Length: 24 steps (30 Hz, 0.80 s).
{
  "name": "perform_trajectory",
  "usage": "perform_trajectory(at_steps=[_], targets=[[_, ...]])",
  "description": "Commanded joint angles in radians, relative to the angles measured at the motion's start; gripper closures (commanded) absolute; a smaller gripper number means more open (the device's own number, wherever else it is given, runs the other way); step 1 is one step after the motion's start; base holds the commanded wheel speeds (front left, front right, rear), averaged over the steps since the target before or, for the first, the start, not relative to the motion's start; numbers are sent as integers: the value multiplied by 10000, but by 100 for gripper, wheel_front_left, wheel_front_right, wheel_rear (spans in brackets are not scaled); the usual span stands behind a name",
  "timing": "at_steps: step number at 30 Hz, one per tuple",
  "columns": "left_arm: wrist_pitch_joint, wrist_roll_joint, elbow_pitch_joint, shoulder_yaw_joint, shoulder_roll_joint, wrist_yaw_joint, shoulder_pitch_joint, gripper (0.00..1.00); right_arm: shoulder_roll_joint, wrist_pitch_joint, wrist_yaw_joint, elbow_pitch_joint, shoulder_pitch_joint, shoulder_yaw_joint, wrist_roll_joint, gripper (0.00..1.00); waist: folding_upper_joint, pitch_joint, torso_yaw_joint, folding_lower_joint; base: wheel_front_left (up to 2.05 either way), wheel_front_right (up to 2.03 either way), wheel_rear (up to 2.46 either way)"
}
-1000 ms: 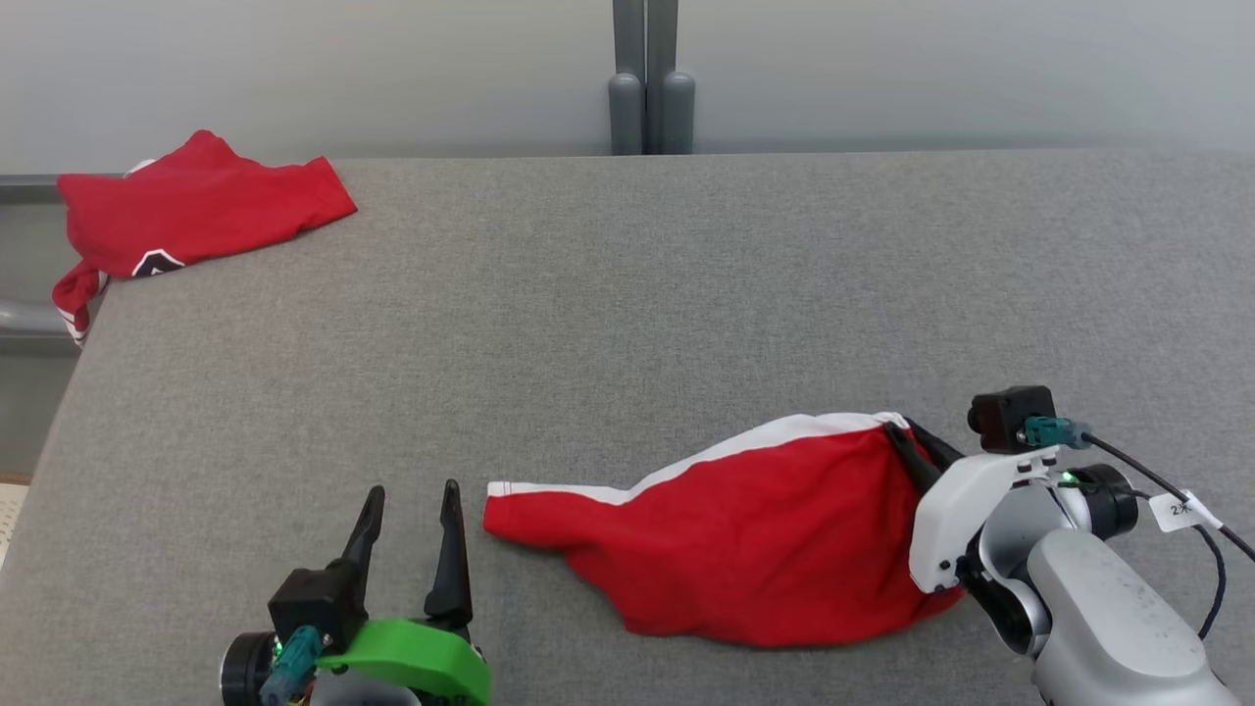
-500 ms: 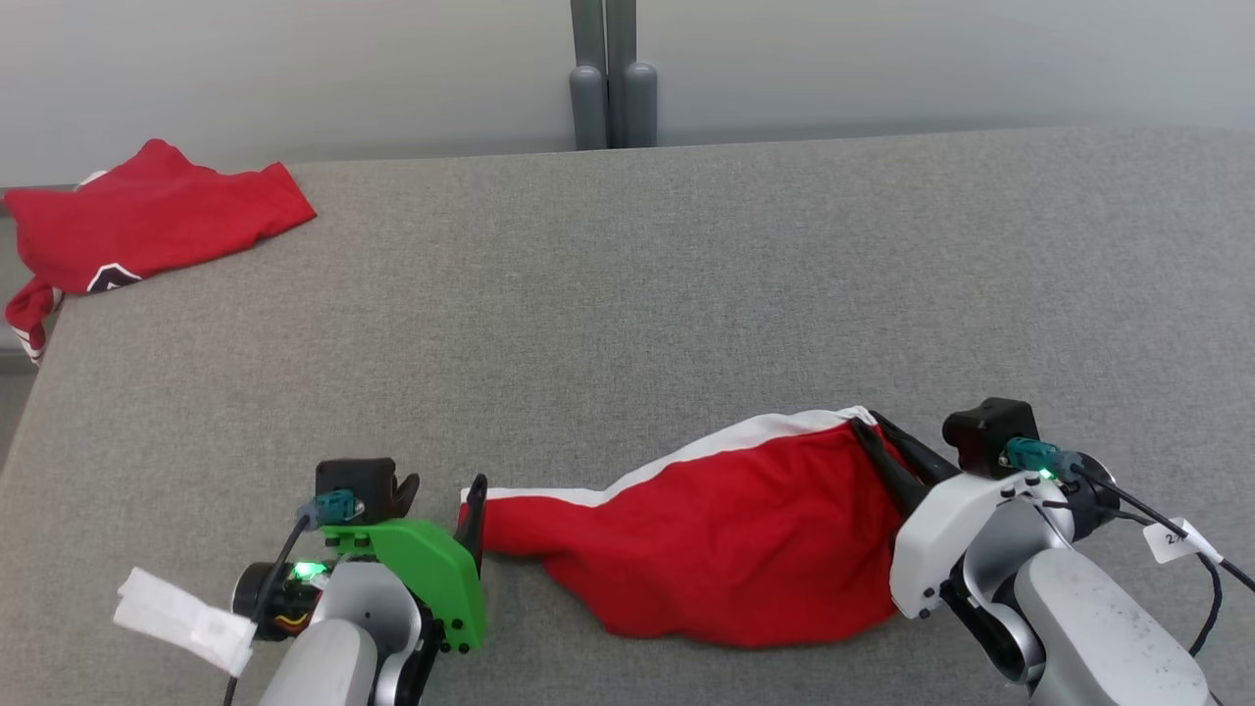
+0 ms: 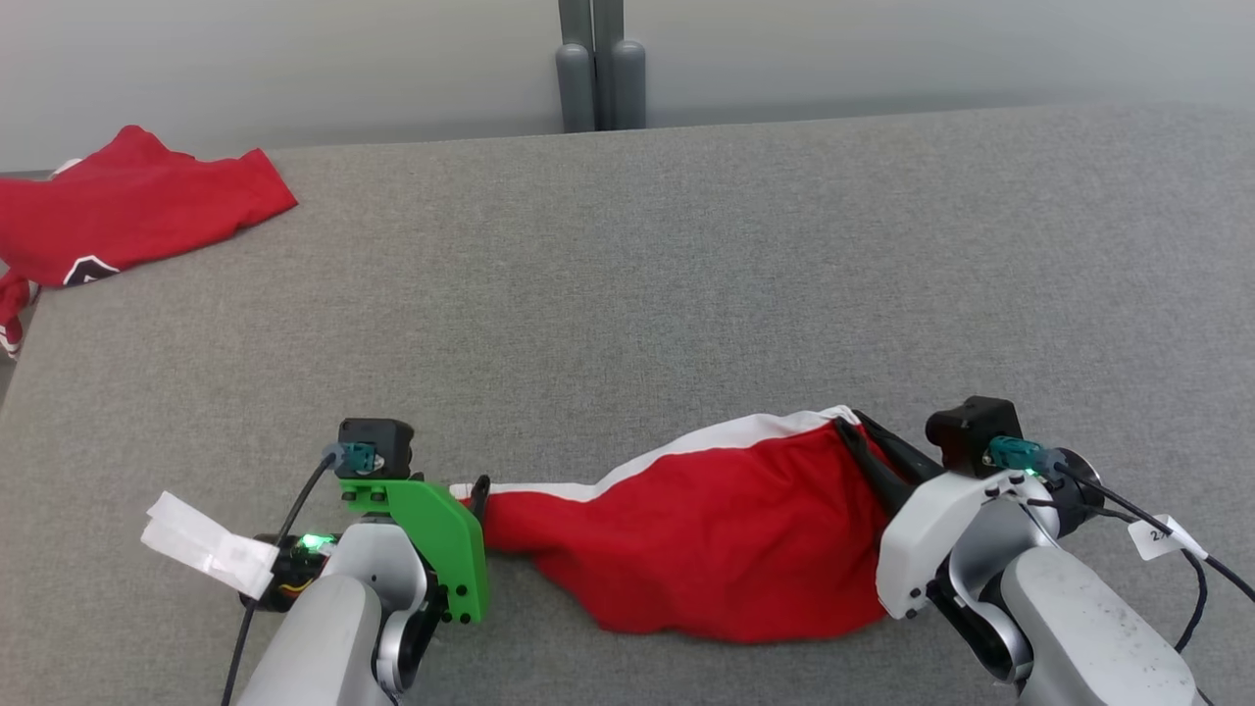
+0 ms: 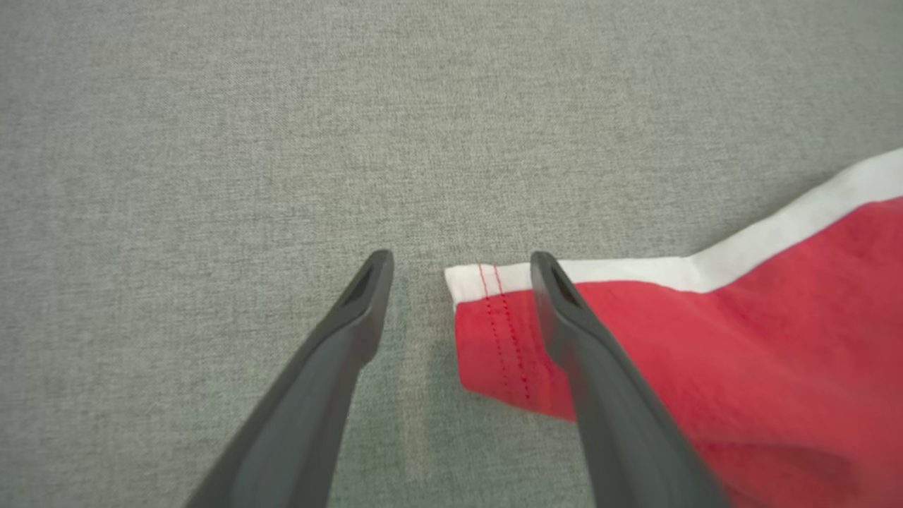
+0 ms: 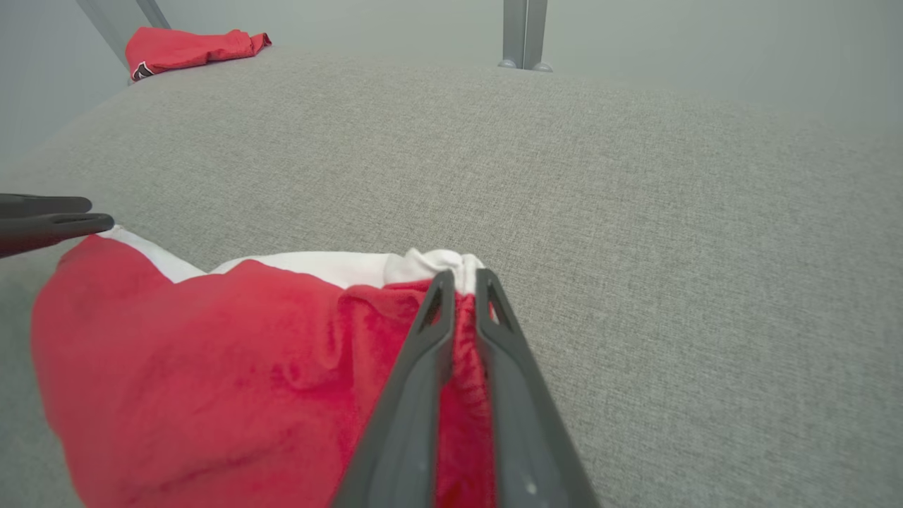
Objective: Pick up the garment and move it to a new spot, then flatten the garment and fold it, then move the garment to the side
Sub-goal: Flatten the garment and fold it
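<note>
A red garment (image 3: pixel 706 549) with a white band lies crumpled on the grey table (image 3: pixel 627 294), near the front. My right gripper (image 3: pixel 855 431) is shut on its right end, where the cloth bunches between the fingers (image 5: pixel 463 279). My left gripper (image 3: pixel 469 490) points down at the garment's left corner, largely hidden under its green mount. In the left wrist view it is open (image 4: pixel 460 264): the stitched white corner (image 4: pixel 487 282) lies between the fingers, and the right finger (image 4: pixel 564 317) is over the red cloth. The right wrist view shows the garment (image 5: pixel 211 367) and the left fingertips (image 5: pixel 49 219).
A second red garment (image 3: pixel 127 211) lies at the table's far left corner and hangs partly over the edge; it also appears far off in the right wrist view (image 5: pixel 190 46). A grey post (image 3: pixel 588 64) stands behind the table. Bare grey cloth lies beyond both grippers.
The head camera has shifted, so the whole picture moved. My left gripper has tipped down and come right to the garment's left corner, still open. The right gripper keeps its hold.
</note>
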Motion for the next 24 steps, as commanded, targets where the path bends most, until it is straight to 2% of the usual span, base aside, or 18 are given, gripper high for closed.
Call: perform_trajectory(at_steps=[1, 11, 12, 13, 15, 17, 20, 21, 23, 24], targets=[[1, -21, 108, 4, -3, 38, -227, 0, 19, 4, 5, -16, -111, 27, -14, 100, 0, 55, -50, 0, 0, 0, 0], [180, -20, 904, -82, 103, 90, -650, 0, 35, -34, 5, 7, -309, 239, 77, 100, 0, 238, -188, 0, 0, 0, 0], [216, -20, 973, -115, 114, 56, -669, 7, 30, -42, 3, 18, -319, 270, 88, 100, 0, 251, -198, 0, 0, 0, 0], [246, -44, 1024, -136, 114, 32, -686, 25, 28, -48, 3, 23, -327, 290, 87, 100, 0, 260, -205, 0, 0, 0, 0], [361, -88, 1122, -202, 103, -20, -709, 46, 12, -65, 3, 38, -351, 332, 113, 100, 0, 275, -215, 0, 0, 0, 0], [440, -106, 1161, -250, 102, -75, -707, 49, -11, -86, 3, 54, -367, 348, 128, 100, 0, 276, -218, 0, 0, 0, 0], [575, -104, 1146, -336, 151, -109, -689, 58, -29, -125, 5, 82, -363, 370, 150, 100, 0, 266, -222, 0, 0, 0, 0], [636, -91, 1137, -367, 166, -128, -680, 68, -34, -134, 5, 87, -361, 379, 157, 100, 0, 260, -223, 0, 0, 0, 0], [672, -112, 1068, -405, 178, -164, -640, 100, -26, -146, 5, 99, -355, 394, 177, 100, 0, 243, -222, 0, 0, 0, 0], [677, -117, 1020, -417, 190, -157, -606, 100, -18, -157, 5, 107, -346, 403, 186, 100, 0, 231, -221, 0, 0, 0, 0]])
